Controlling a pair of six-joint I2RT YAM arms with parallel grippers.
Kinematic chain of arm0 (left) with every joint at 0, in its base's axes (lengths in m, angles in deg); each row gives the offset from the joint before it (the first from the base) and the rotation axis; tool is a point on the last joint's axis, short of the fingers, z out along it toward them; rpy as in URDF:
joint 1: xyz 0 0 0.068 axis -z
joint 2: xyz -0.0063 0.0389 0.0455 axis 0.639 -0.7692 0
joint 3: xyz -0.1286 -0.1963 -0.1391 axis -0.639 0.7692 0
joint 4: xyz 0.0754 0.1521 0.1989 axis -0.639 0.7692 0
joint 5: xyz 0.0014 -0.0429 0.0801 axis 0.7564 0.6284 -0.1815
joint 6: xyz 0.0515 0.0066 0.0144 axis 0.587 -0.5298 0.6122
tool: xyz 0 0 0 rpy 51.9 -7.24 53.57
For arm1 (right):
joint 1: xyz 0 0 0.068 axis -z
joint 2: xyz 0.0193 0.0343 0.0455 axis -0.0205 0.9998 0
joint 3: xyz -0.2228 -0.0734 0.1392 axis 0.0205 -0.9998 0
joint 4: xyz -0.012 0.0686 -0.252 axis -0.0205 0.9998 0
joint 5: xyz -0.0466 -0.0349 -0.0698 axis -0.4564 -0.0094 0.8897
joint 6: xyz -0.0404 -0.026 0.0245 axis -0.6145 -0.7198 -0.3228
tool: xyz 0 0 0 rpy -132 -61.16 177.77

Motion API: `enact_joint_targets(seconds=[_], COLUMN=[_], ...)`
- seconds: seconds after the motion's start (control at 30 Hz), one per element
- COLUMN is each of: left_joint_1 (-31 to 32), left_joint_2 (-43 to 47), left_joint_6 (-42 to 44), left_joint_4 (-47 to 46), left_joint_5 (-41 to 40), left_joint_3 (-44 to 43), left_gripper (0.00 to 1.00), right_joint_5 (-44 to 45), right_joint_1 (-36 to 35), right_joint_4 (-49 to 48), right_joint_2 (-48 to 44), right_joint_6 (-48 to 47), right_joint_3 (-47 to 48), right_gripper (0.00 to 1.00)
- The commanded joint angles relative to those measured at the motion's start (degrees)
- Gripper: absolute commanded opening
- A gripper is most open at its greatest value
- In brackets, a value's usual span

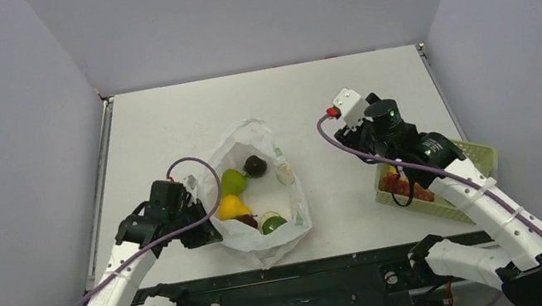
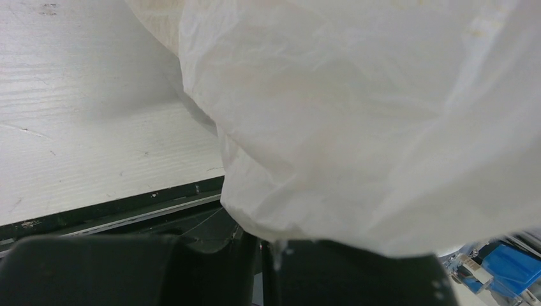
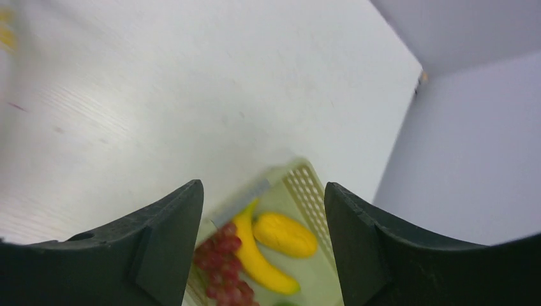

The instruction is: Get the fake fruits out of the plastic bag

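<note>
Fruit lies in a crinkly translucent white plastic bag (image 1: 296, 191) on the bench (image 1: 161, 122): green pear (image 1: 233, 181), yellow lumpy piece (image 1: 233, 207), dark purple ball (image 1: 255, 165), green lime (image 1: 273, 223). The left hand (image 1: 204, 208) sits at the bag's left rim. The right hand (image 1: 397, 183) hangs over a pale yellow-green perforated basket (image 1: 476, 154) at right.

Left wrist: the hand is closed on bag film.

Right wrist: the hand is open and empty above a yellow banana (image 3: 255, 256), yellow oval piece (image 3: 285, 234) and red grape bunch (image 3: 220, 268).

one bag (image 1: 248, 134), one basket (image 1: 480, 153), one banana (image 3: 256, 260).
</note>
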Motion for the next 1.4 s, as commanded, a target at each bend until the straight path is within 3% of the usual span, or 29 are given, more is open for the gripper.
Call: enact_joint_targets(seconds=[0.0,0.23,0.33,0.47,0.7,0.87,1.07,1.37], left_joint_1=[-0.34,-0.34,-0.32,-0.21,-0.16,-0.16,-0.14,-0.16], left_joint_2=[-0.38,0.88,1.41,1.19,1.92,2.0,1.83,-0.33], left_joint_6=[-0.88,-2.58,-3.21,-3.45,-4.33,-4.66,-3.47,-1.61], left_joint_4=[-1.6,-1.18,-1.67,-0.64,-1.28,-1.95,-1.08,-2.18], left_joint_5=[-0.78,-1.83,-0.58,1.36,1.48,1.43,1.54,3.63], left_joint_3=[-2.29,-1.35,0.18,2.7,5.13,6.54,6.29,6.12], left_gripper=[0.03,0.03,0.03,0.01,0.01,0.01,0.01,0.01], right_joint_5=[-7.09,-15.06,-16.86,-18.83,-17.85,-14.02,-18.71,-19.64], right_joint_1=[-9.78,-31.29,-36.56,-37.51,-37.67,-37.9,-38.21,-39.24], right_joint_4=[-7.89,-16.41,-15.99,-15.34,-15.17,-19.66,-20.29,-20.58], right_joint_2=[2.6,11.07,18.05,25.25,35.82,38.13,39.03,35.53], right_joint_6=[9.63,11.57,9.96,9.63,7.0,6.72,5.69,5.56], right_joint_3=[6.0,8.55,10.01,11.78,13.05,9.62,7.0,0.79], right_gripper=[0.65,0.62,0.52,0.42,0.37,0.35,0.41,0.58])
